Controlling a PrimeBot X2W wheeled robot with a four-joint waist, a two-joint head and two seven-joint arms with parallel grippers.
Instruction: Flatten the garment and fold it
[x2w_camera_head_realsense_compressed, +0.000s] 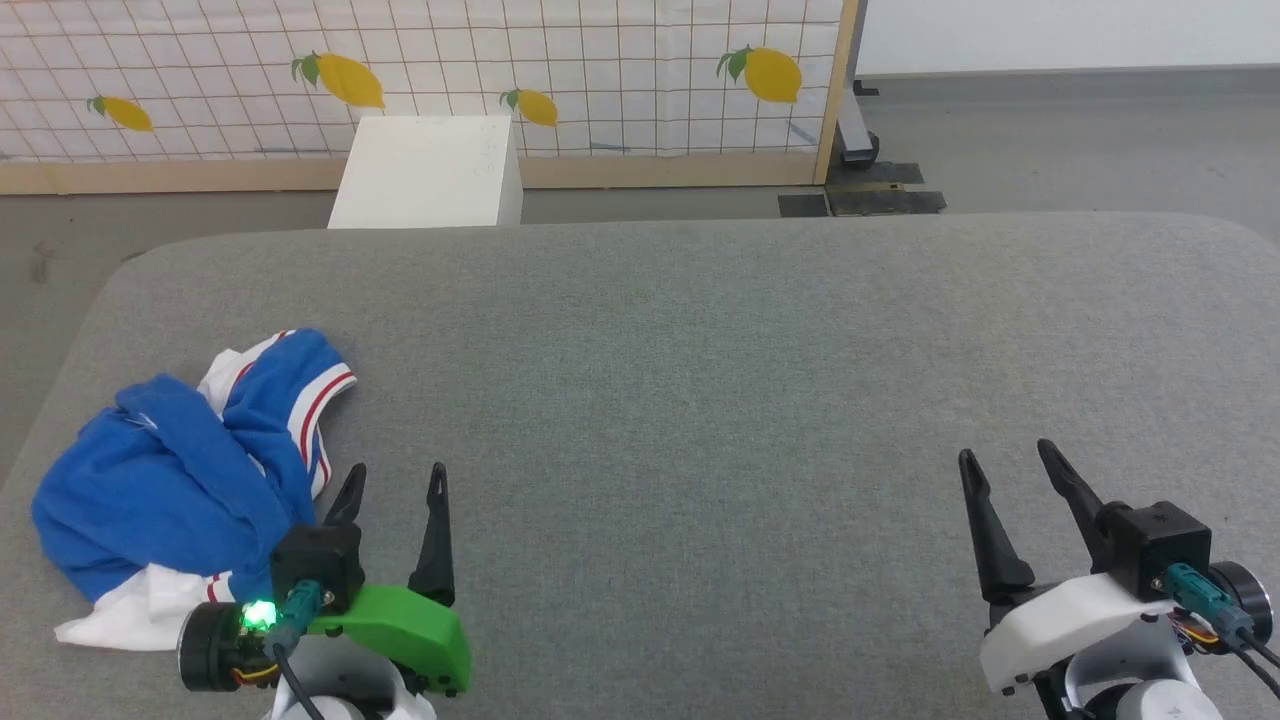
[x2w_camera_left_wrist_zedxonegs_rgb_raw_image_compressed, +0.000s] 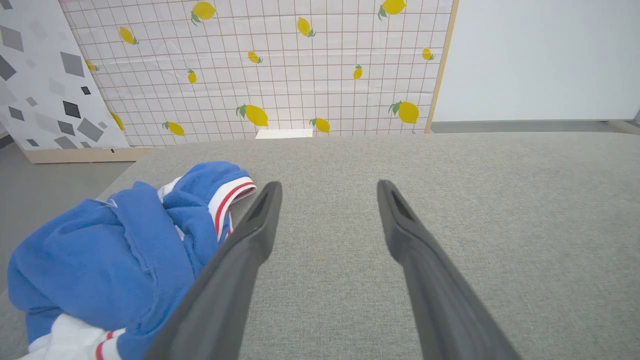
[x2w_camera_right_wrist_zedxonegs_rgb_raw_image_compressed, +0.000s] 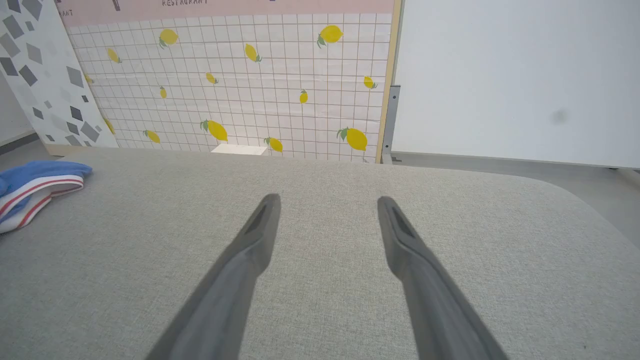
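Observation:
The garment (x2w_camera_head_realsense_compressed: 180, 470) is a royal-blue jersey with white sleeves and red-striped white trim, crumpled in a heap at the near left of the grey table (x2w_camera_head_realsense_compressed: 700, 350). Its printed lettering is hidden in the folds. My left gripper (x2w_camera_head_realsense_compressed: 396, 480) stands open just right of the heap, holding nothing; in the left wrist view the garment (x2w_camera_left_wrist_zedxonegs_rgb_raw_image_compressed: 110, 255) lies against the left finger's outer side. My right gripper (x2w_camera_head_realsense_compressed: 1010, 462) is open over bare table at the near right. In the right wrist view the garment's striped edge (x2w_camera_right_wrist_zedxonegs_rgb_raw_image_compressed: 35, 187) shows at far left.
A white box (x2w_camera_head_realsense_compressed: 430, 170) stands on the floor behind the table's far edge. Beyond it is a lemon-patterned tiled panel (x2w_camera_head_realsense_compressed: 600, 70) with a wooden frame. The table's corners are rounded, and the heap lies close to the left edge.

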